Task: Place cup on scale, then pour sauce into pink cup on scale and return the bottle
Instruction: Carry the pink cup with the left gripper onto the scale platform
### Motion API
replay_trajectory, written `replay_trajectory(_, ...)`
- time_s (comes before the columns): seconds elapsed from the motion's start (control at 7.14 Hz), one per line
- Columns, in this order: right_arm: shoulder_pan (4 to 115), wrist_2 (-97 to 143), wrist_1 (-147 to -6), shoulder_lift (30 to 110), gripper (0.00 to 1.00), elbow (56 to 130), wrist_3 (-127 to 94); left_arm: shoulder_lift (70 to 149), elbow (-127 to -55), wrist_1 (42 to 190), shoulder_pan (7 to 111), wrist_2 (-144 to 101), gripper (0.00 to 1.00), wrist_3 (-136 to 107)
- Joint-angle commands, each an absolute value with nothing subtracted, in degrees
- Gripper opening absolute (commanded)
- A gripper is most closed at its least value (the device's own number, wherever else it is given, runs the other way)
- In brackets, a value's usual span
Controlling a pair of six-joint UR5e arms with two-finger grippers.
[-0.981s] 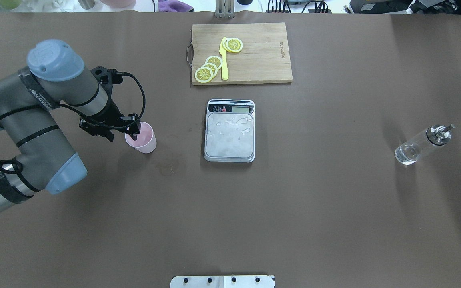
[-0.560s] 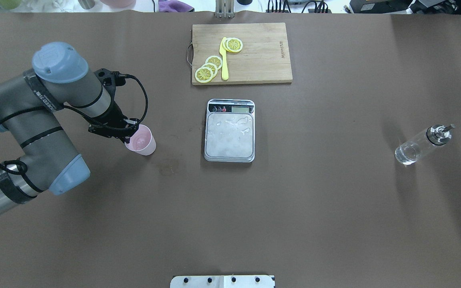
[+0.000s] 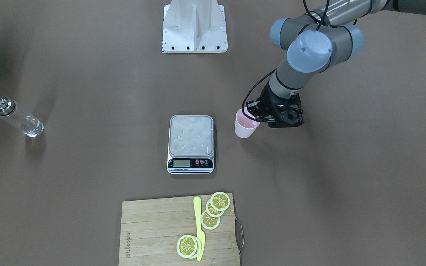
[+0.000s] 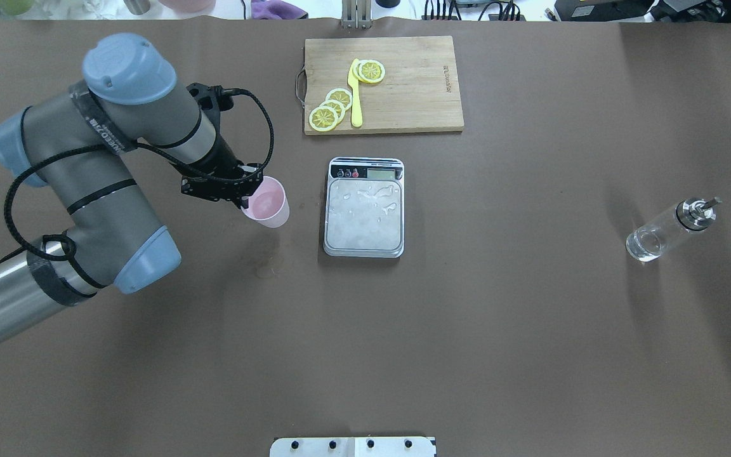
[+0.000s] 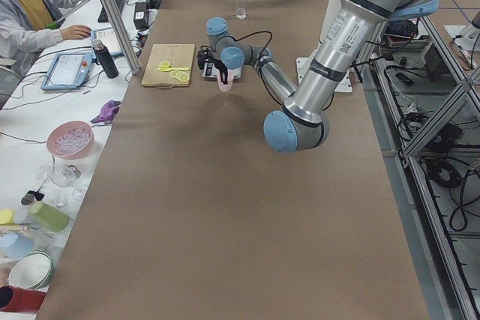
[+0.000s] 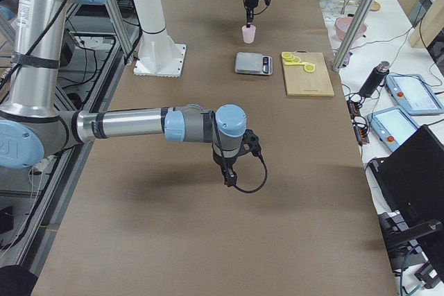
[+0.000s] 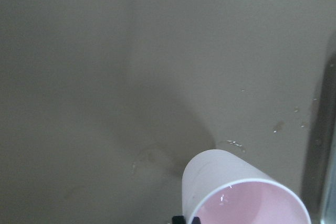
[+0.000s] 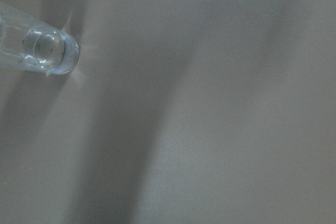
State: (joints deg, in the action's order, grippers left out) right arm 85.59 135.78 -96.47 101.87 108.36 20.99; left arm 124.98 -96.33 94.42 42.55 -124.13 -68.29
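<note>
My left gripper (image 4: 246,195) is shut on the left rim of the pale pink cup (image 4: 267,204) and holds it upright, seemingly just above the table, left of the scale (image 4: 364,208). The cup also shows in the front view (image 3: 245,127) and the left wrist view (image 7: 239,192). The scale's steel platform is wet with droplets and bears nothing. The clear glass bottle (image 4: 665,231) with its metal spout and clear sauce stands far right. Its base shows in the right wrist view (image 8: 46,51). My right gripper (image 6: 228,175) shows only in the exterior right view. I cannot tell if it is open.
A wooden cutting board (image 4: 403,95) with lemon slices (image 4: 331,109) and a yellow knife (image 4: 355,95) lies just beyond the scale. The robot's base plate (image 4: 353,447) is at the near table edge. Bowls and cups stand off the table's far-left end.
My left gripper has carried the pink cup to the right and slightly away from the robot, closer to the scale. The bottle and the scale have not moved.
</note>
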Motion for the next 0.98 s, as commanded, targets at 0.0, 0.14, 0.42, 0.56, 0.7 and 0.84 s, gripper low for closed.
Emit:
replay_trajectory(0.0, 85.43, 135.88, -96.50, 101.87, 1.00, 108.37, 21.01, 133.20, -92.83, 93.61, 42.19, -124.01, 0.00, -74.06)
replay_trajectory(0.14, 85.34, 137.36, -96.50, 101.87, 1.00, 108.28, 20.66, 135.94, -89.94, 93.69, 41.84, -123.84, 0.00, -74.96)
replay_trajectory(0.42, 84.91, 138.78, -96.42, 101.87, 1.00, 108.28, 20.74, 140.17, -83.96, 93.69, 39.48, -123.49, 0.00, -74.97)
replay_trajectory(0.56, 84.12, 138.43, -96.42, 101.87, 1.00, 108.37, 20.74, 140.19, -83.41, 93.78, 38.24, -122.70, 0.00, -74.88)
replay_trajectory(0.7, 83.94, 138.43, -96.42, 101.87, 1.00, 108.37, 20.74, 140.19, -82.89, 94.21, 37.71, -122.70, 0.00, -74.97)
replay_trajectory(0.84, 83.94, 138.34, -96.42, 101.87, 1.00, 108.28, 20.74, 140.19, -82.71, 94.39, 37.53, -122.70, 0.00, -74.88)
